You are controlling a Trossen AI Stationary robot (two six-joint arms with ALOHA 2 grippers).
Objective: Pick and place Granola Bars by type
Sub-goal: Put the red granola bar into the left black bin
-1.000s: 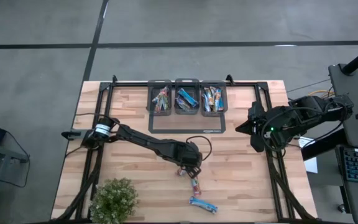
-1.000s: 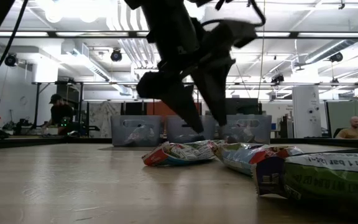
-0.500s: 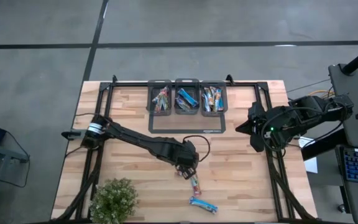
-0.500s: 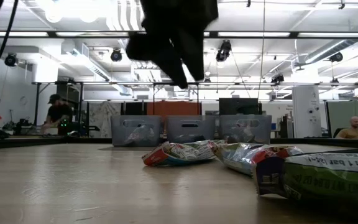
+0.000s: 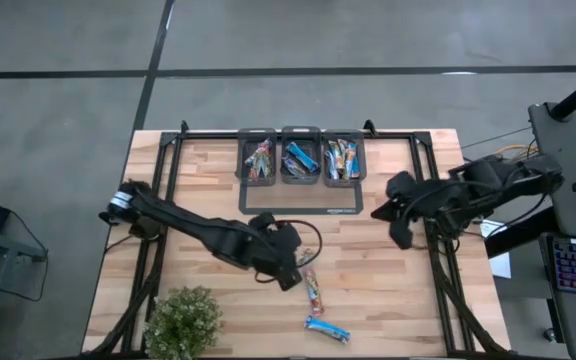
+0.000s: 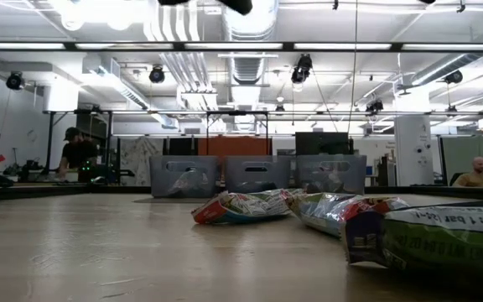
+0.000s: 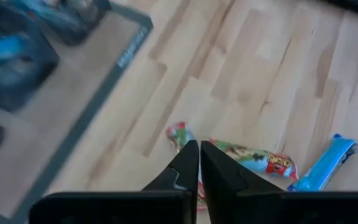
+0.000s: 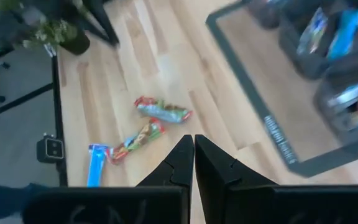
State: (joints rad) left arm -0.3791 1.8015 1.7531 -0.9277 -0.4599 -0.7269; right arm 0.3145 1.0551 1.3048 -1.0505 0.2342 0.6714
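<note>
Three granola bars lie flat on the wood near the table's front middle: two multicoloured ones [image 7: 180,133] [image 7: 253,159] and a blue one [image 7: 325,164]. The high view shows a multicoloured bar [image 5: 313,290] and the blue bar [image 5: 326,328]. My left gripper [image 5: 290,278] [image 7: 197,149] hovers shut above the multicoloured bars, holding nothing. It is above the low view, where all three bars [image 6: 241,205] rest on the table. My right gripper [image 5: 378,212] [image 8: 193,146] is shut and empty at the table's right.
Three dark bins with sorted bars [image 5: 258,160] [image 5: 300,160] [image 5: 343,160] stand at the far middle, behind a flat dark frame [image 5: 303,210]. A leafy green plant [image 5: 183,320] sits at the near left corner. Bare wood lies between the frame and the loose bars.
My left gripper has risen from the loose bars, out of the low view, drifted a little toward the table's left, and shut on nothing. The bars lie where they were. My right gripper has shifted slightly toward the table's left.
</note>
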